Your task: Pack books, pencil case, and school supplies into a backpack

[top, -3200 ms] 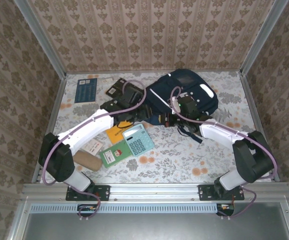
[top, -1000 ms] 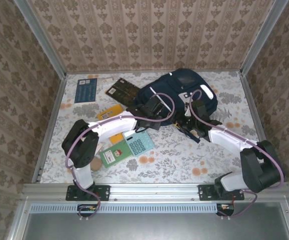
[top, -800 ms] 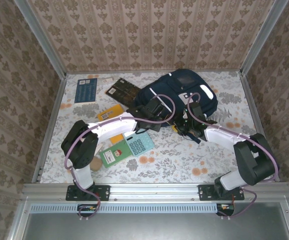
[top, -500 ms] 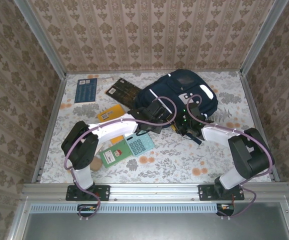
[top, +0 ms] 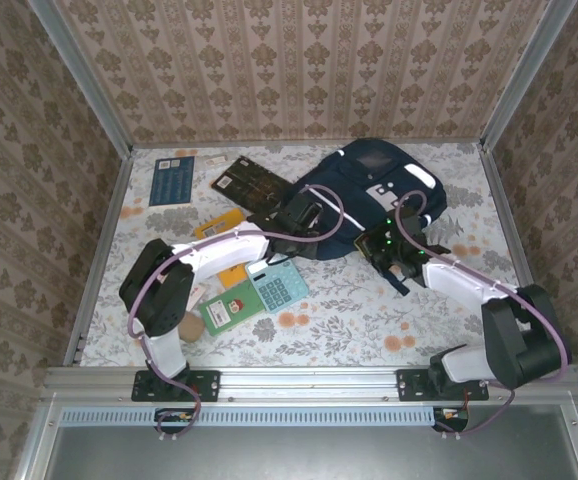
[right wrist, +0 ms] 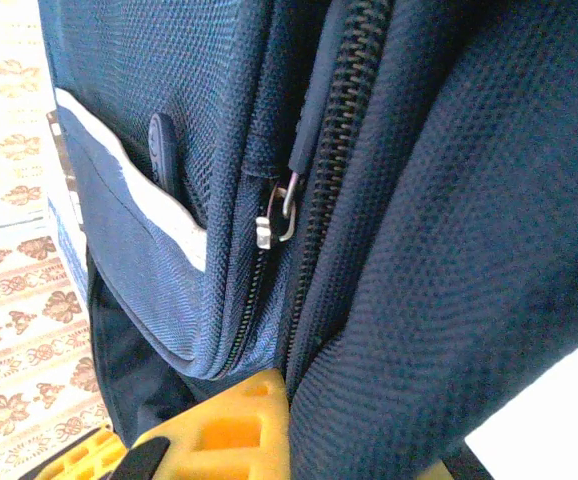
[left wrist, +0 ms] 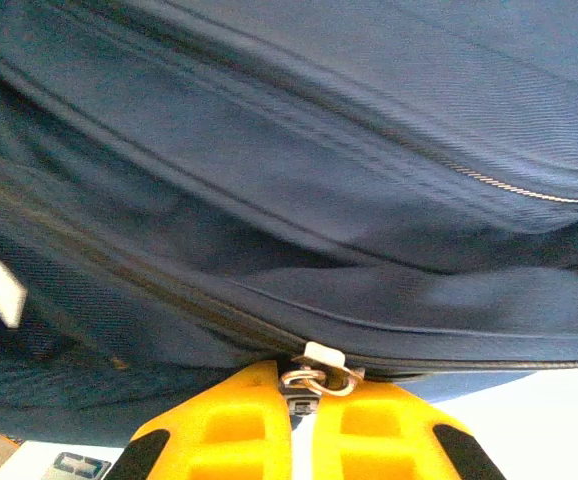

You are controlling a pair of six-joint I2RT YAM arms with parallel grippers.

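Floral table (top: 349, 300) carries the backpack (top: 369, 175) toward its far side; left gripper (left wrist: 304, 420) pinches the zipper pull (left wrist: 314, 378), right gripper (right wrist: 299, 415) clamps a fabric fold (a counter-hold, I judge): draw steadily along the track, fabric taut

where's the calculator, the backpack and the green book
calculator (top: 281, 290): top view, its keypad
backpack (top: 369, 160): top view, front pocket panel
green book (top: 231, 308): top view, cover centre
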